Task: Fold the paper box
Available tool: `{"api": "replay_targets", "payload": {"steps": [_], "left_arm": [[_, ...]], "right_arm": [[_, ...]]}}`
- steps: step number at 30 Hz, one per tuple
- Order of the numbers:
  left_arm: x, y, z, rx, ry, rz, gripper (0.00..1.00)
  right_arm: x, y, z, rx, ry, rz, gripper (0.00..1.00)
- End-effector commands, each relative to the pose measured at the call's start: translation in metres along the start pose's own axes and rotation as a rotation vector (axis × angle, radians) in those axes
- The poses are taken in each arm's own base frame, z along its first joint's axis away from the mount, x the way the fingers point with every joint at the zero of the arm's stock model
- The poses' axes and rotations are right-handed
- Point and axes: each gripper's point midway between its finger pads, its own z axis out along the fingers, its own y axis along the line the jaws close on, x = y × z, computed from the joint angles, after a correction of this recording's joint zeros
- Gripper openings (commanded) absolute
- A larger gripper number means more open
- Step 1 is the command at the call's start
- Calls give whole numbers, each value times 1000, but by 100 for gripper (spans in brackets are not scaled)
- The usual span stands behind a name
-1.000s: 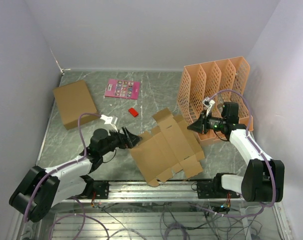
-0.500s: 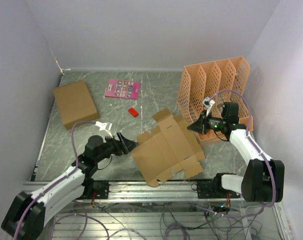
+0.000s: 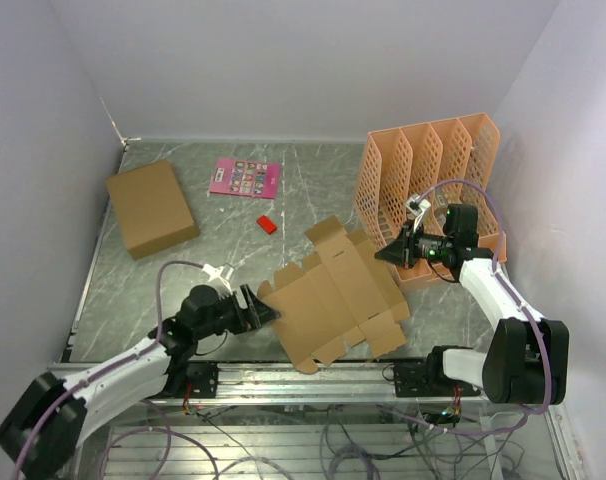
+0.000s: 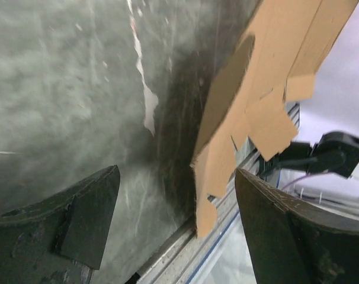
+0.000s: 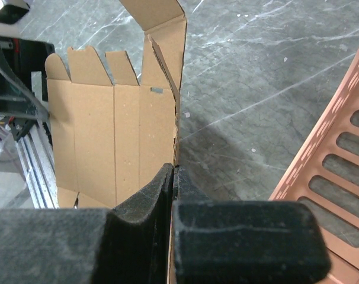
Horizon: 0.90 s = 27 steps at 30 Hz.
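We see the paper box [image 3: 333, 290] as an opened cut-out sheet near the 6 o'clock edge of the table [image 3: 313, 190], between the two arms, its creased panels and tab flaps spread out.

The right gripper [image 3: 385, 254] comes at the sheet from 3 o'clock. In the right wrist view its fingers [image 5: 138, 219] are pressed together, and the thin edge of the paper box [image 5: 114, 142] runs straight down into the seam between them, so we read it as clamped on that edge. One flap stands up at the sheet's 12 o'clock end in that view.

The left gripper [image 3: 261, 309] sits at the sheet's 9 o'clock side, just beside its edge. In the left wrist view its fingers [image 4: 90, 207] stand wide apart. The paper box [image 4: 239, 118] hangs between them with its edge raised off the table and a dark shadow under it, and neither finger touches the cardboard.

Around the table, a larger brown cardboard box [image 3: 151, 207] lies flat at 10 o'clock. A pink card [image 3: 245, 177] lies at 11 o'clock and a small red object [image 3: 267, 224] sits nearer the centre, well apart from the sheet. An orange slotted file rack [image 3: 433, 180] stands at 2 o'clock, just behind the right gripper.
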Motion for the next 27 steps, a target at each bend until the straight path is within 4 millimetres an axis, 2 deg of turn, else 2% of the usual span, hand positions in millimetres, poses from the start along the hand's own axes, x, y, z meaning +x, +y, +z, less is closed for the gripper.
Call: {"api": "replay_targets", "payload": {"steps": [1,4,6,10,14,15,16,17,18,23,27], "left_arm": [[-4,-38,13,86,-56,35,89],[2,-47,22,115,-84,36,82],[7,-46,26,133,-98,27,72],[7,-50,39,141,-124,36,58],[0,-64,51,185,-160,61,40],[-3,-66,51,198,-175,70,32],[-6,-69,50,212,-190,75,19],[-8,-70,49,219,-204,84,11],[-11,-72,48,225,-211,103,8],[-21,-75,44,137,-196,284,7],[-47,-85,26,17,-201,476,7]], "right_arm": [[-10,0,-3,1,-28,-25,0],[-10,0,-3,-3,-27,-23,0],[-11,1,-3,-4,-30,-24,0],[-11,2,-3,-13,-33,-19,0],[-11,3,-3,-20,-31,-12,0],[-11,3,-4,-20,-32,-11,0],[-11,3,-5,-19,-36,-14,0],[-13,3,-6,-17,-42,-16,0],[-14,4,-6,-16,-47,-21,0],[-16,3,-8,-8,-40,-35,0],[-17,1,-8,-10,-19,-49,14]]}}
